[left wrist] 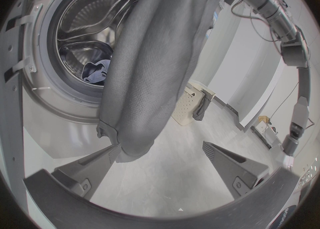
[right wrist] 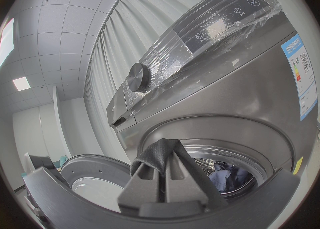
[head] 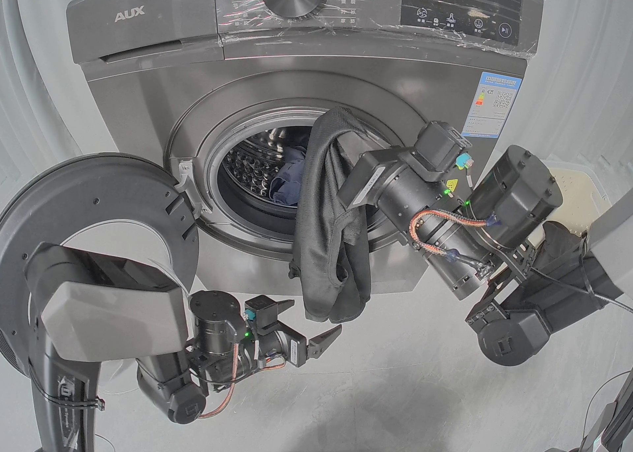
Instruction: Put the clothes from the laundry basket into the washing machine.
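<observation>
Above pale floor (head: 409,374), limp charcoal mesh garment (head: 326,229)

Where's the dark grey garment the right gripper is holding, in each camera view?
Head view: dark grey garment hangs centre, covering the right of the drum mouth.
Left wrist view: upper middle, hanging before the drum.
Right wrist view: lower middle, pinched in the right gripper.
Shared landmark: blue clothing inside the drum.
</observation>
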Motion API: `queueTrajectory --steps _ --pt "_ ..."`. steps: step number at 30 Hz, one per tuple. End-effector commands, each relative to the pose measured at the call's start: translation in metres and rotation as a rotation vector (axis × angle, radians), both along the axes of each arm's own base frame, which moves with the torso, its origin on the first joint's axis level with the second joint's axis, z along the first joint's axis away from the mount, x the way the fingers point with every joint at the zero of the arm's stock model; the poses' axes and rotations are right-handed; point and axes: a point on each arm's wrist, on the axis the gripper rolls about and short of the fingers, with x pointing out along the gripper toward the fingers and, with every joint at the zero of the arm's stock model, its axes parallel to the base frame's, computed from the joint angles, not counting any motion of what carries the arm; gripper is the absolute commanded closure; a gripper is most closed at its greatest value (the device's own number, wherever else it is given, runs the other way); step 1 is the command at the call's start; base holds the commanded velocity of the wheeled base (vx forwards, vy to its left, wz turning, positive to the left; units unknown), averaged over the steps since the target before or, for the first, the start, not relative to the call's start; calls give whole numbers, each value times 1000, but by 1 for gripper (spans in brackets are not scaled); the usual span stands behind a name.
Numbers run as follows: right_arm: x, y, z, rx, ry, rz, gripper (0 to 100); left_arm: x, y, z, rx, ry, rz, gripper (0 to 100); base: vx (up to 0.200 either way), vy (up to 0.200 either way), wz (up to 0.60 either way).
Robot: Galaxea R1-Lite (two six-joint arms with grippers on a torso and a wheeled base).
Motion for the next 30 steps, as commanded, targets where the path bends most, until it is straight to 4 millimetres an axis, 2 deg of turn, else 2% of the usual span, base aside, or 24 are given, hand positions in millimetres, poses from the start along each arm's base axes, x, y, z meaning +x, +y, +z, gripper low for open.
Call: queueTrajectory --steps 1,11,12,17,19,23,26,27,28,30 --pt "-4 4 1 6 -4 10 100 25 -14 -34 13 5 39 0 0 0 0" --pt "-6 5 2 18 -14 14 100 72 -8 -48 -20 -72 182 0 0 0 0" --pt "-6 5 2 17 -14 16 100 73 -6 -49 -16 -77 195 100 0 0 0" --pt "-6 4 2 18 -14 13 100 75 -5 -46 -16 -88 206 100 0 0 0" --pt "-6 4 1 16 -12 13 100 75 -5 -37 -28 -102 208 100 0 0 0" --pt "-6 3 1 23 -19 11 100 76 -4 -32 -38 -110 214 100 0 0 0" --pt "-2 -4 -3 9 -5 -12 100 75 4 -13 -56 -140 240 100 0 0 0" --pt "-2 -4 -3 9 -5 -12 100 75 4 -13 -56 -140 240 100 0 0 0" --pt "1 -10 -9 -7 11 -30 100 68 12 5 -65 -154 249 100 0 0 0" --pt "3 -18 -16 -31 35 -49 100 60 22 24 -75 -171 257 100 0 0 0"
